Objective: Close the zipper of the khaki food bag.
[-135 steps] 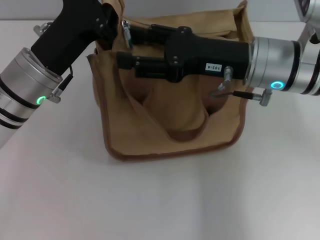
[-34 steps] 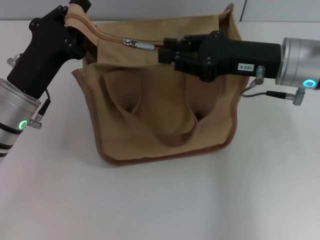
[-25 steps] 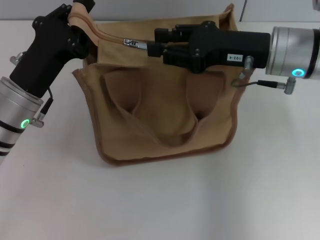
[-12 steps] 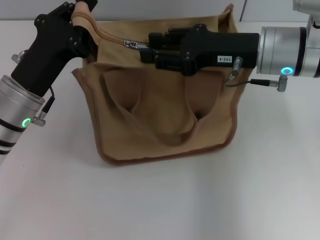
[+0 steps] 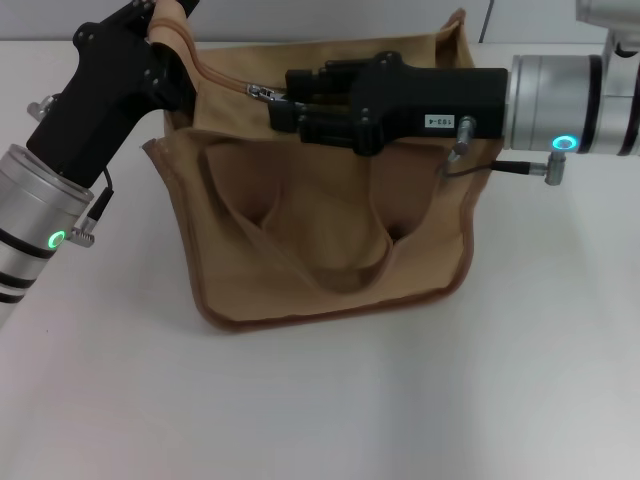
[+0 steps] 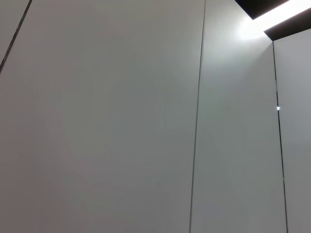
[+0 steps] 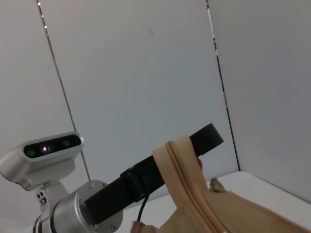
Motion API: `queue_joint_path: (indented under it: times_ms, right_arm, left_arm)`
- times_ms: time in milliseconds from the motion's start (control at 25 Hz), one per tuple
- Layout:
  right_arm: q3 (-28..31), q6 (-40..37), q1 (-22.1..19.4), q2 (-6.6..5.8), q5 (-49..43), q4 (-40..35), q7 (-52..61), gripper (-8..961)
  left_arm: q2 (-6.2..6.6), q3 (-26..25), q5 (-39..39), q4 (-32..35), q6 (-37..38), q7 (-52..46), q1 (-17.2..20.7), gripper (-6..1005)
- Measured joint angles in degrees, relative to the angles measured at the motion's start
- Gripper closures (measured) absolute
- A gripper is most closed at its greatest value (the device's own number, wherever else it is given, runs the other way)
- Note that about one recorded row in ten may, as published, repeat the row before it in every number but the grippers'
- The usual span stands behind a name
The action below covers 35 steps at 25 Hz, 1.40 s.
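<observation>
The khaki food bag (image 5: 330, 230) stands on the white table, its front pocket and looped handles facing me. Its zipper (image 5: 222, 78) runs along the top edge, and the silver pull (image 5: 260, 92) sits near the left end. My left gripper (image 5: 165, 15) is shut on the bag's left end strip and holds it raised; the right wrist view shows that strip (image 7: 182, 165) pinched in the black fingers (image 7: 204, 138). My right gripper (image 5: 278, 100) reaches in from the right along the top, open, with its fingertips at the pull's tab.
The white table (image 5: 400, 400) spreads out around the bag, in front and to both sides. The left wrist view shows only a grey wall. A panelled wall stands behind the bag.
My right gripper has slid left along the bag's top, and its fingertips now cover the pull's tab. The left gripper still holds the end strip, slightly lower.
</observation>
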Motion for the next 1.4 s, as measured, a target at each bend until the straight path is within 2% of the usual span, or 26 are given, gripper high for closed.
queue_joint_path:
  times_ms: [360, 680, 1200, 1400]
  right_arm:
    - [0.2, -0.1, 1.3, -0.03, 0.1, 2.0, 0.2, 484]
    - [0.4, -4.1, 1.2, -0.25, 0.1, 1.4, 2.3, 485]
    - [0.4, -4.0, 1.2, -0.26, -0.2, 2.7, 2.9, 488]
    - [0.4, -4.0, 1.5, -0.26, -0.2, 3.8, 3.8, 488]
  left_arm:
    - [0.0, 0.0, 0.0, 0.0, 0.2, 0.1, -0.5, 988]
    - [0.0, 0.0, 0.0, 0.0, 0.0, 0.3, -0.8, 988]
    - [0.0, 0.0, 0.0, 0.0, 0.3, 0.1, -1.1, 988]
    - [0.0, 0.0, 0.1, 0.0, 1.4, -0.1, -2.4, 988]
